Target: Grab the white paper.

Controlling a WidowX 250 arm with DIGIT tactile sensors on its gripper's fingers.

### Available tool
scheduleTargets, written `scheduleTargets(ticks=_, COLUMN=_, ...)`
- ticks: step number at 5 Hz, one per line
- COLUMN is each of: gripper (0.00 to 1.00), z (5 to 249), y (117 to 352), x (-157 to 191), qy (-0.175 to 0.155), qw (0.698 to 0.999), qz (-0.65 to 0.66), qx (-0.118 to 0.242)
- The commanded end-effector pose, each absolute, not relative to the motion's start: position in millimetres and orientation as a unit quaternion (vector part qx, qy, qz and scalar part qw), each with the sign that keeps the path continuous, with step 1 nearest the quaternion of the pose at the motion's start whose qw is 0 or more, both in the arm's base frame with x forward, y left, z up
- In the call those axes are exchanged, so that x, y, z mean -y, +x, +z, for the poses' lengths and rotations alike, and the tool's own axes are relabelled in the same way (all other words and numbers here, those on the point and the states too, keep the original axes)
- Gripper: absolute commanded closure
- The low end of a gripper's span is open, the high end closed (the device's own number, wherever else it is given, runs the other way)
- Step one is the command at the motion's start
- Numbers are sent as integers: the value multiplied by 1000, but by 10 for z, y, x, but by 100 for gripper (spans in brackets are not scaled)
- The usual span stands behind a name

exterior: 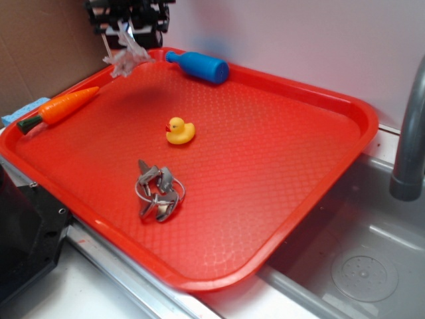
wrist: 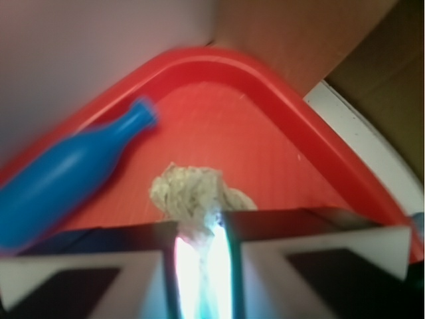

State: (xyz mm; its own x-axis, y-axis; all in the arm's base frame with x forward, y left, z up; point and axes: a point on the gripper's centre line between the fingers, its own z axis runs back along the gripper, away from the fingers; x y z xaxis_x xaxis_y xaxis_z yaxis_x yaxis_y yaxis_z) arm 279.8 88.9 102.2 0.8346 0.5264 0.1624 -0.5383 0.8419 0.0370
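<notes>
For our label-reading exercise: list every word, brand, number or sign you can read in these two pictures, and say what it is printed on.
None: no readable text, number or sign shows in either view.
The blue bottle, yellow duck, toy carrot, metal keyring and red tray carry no visible print.
The white paper held in the tool shows only creases.

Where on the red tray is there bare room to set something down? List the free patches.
Largest free patch: the right half of the red tray, right of the yellow duck and metal rings. Smaller one: between carrot and duck. Crowded: the far corner, where the gripper holds the white paper beside the blue bottle.
</notes>
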Motion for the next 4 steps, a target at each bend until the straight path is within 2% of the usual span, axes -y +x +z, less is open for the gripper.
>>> scheduleTargets(ticks=1, gripper=100, z=1792, y=2434, x=-350, qy=-2, qw=995, qz=91, qx=48)
scheduleTargets(ticks=2, gripper=100, z=2048, y=2123, x=-141, qy=-29, qw=998, qz=26, qx=44)
scheduleTargets(ticks=3, gripper=100, z=2194, y=1943, x=-123, qy=-53, qw=997, qz=11, qx=49)
scheduleTargets(ticks=4, gripper=100, z=2099, y=2012, x=-346, qy=-39, qw=995, qz=83, qx=25)
